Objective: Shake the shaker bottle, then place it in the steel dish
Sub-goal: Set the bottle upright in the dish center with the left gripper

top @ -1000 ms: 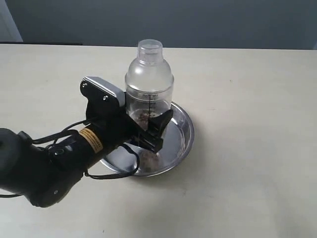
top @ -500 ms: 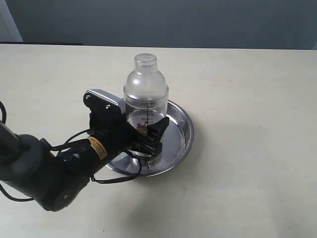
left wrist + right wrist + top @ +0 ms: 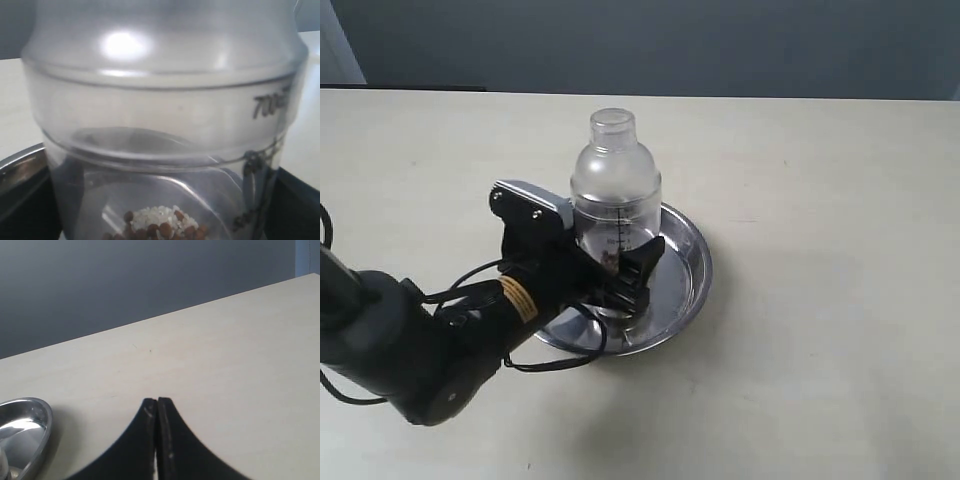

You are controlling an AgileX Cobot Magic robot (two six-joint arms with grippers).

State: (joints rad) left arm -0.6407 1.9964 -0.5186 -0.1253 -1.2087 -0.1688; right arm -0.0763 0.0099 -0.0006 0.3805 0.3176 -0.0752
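Reaching in from the lower left of the exterior view, the left arm (image 3: 430,350) is stretched low over the pale table (image 3: 820,300), its wrist angled up towards the middle. The left gripper (image 3: 622,266) is closed around the lower body of the shaker bottle (image 3: 615,185), with one black finger (image 3: 642,262) seen at the near side and the other hidden behind the clear wall. The bottle is held upright inside the rim of the steel dish (image 3: 696,262); whether its base touches the dish floor cannot be told, since the gripper hides it. In the left wrist view the bottle (image 3: 165,115) fills the frame, brown pellets (image 3: 160,231) and pale grains are seen at its bottom, and the dish rim (image 3: 20,161) shows beside it. In the right wrist view the right gripper (image 3: 157,403) is shown with its fingers pressed together on nothing, above bare table, well apart from the dish (image 3: 27,426).
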